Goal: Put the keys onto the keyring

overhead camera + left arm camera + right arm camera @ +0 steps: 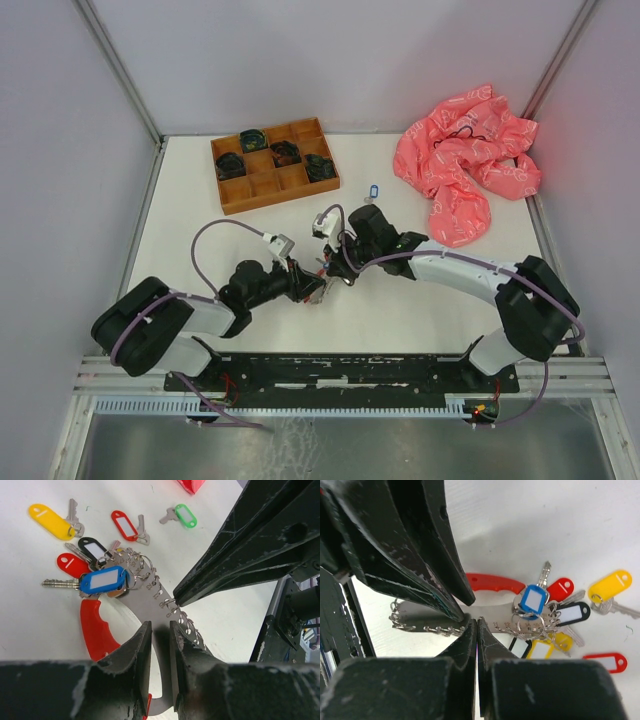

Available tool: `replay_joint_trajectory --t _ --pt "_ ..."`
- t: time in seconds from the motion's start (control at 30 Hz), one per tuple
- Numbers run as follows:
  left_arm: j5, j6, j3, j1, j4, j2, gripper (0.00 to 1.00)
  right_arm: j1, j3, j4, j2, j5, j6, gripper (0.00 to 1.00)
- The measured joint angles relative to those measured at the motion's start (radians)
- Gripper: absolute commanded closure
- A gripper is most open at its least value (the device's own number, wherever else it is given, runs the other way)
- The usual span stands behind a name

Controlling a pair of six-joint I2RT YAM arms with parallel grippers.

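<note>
Left gripper (pixel 160 630) part open at silver band of keyring (pixel 146 609), mid-table. Right gripper (pixel 476 622) tips together at small ring on its edge. Left wrist view alone shows green-tagged key (pixel 182 515). Top view alone shows lone blue-tagged key (pixel 374 189) near wooden tray (pixel 275 165).

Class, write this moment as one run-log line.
left jaws: part open at keyring | right jaws: shut, tips at its small rings | loose: yellow key, red key, green key
</note>
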Motion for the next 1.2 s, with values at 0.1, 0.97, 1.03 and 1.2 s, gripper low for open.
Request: replay_joint_trajectory --t 0.1,0.97,1.03,1.2 --pt "0.003 0.0 0.0 0.002 0.021 0.034 0.7 0.0 -0.009 0.045 0.008 -0.014 0.014 0.99" --pt "0.119 0.424 -0.06 0.016 0.208 0.102 0.61 -0.016 -0.124 0.224 0.004 -0.044 0.055 0.99" --pt "0.145 0.452 -0.057 0.021 0.243 0.14 0.61 -0.016 -0.124 0.224 -0.003 -0.045 0.053 0.99" --pt "0.232 0.485 -0.049 0.064 0.381 0.249 0.68 -0.017 -0.128 0.219 -0.021 -0.049 0.048 0.99"
